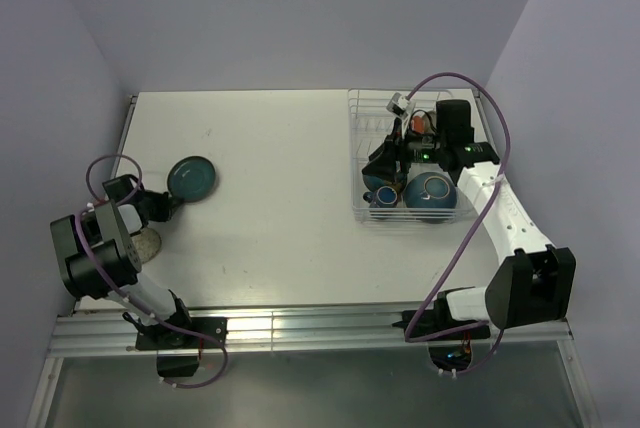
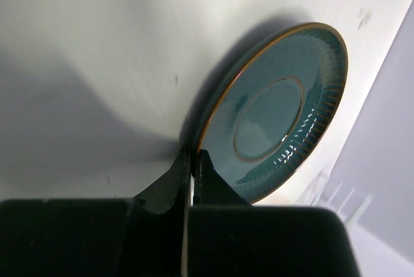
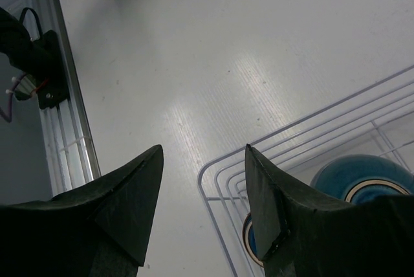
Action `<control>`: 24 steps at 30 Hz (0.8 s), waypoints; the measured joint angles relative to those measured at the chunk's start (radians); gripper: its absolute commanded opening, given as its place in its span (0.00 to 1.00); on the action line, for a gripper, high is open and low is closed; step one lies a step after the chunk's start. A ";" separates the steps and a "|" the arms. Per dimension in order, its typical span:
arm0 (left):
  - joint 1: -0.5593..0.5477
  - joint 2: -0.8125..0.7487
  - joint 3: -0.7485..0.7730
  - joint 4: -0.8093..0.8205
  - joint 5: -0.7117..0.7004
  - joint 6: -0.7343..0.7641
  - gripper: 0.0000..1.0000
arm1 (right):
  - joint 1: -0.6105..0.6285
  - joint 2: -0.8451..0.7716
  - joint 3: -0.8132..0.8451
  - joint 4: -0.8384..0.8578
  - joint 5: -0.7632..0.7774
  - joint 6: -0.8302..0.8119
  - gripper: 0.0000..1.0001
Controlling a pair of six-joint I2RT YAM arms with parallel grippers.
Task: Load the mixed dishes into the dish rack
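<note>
The white tabletop (image 1: 280, 198) has a white wire dish rack (image 1: 365, 113) on its right side, at the back. On the left is a teal-blue plate (image 1: 191, 178). A pale round dish (image 1: 147, 245) lies near it by the edge.

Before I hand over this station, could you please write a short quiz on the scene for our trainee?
1. True or false: the left claw is shut on the rim of the teal plate.
2. Pick one. The right claw is: A) open, B) shut, C) out of view.
3. Fill in: the teal bowl sits inside the ____.
Key: 1 true; 2 A; 3 dish rack.
</note>
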 measured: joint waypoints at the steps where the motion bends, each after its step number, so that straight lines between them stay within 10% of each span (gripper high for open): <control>1: -0.005 -0.007 -0.012 0.003 0.021 0.005 0.00 | 0.000 0.003 0.000 0.000 -0.005 0.001 0.61; 13: -0.324 -0.144 -0.063 0.019 0.151 0.014 0.00 | 0.101 0.070 -0.030 0.102 0.018 0.188 0.61; 24: -0.633 -0.191 -0.017 0.032 0.135 -0.047 0.00 | 0.203 0.198 -0.029 0.267 0.242 0.573 0.80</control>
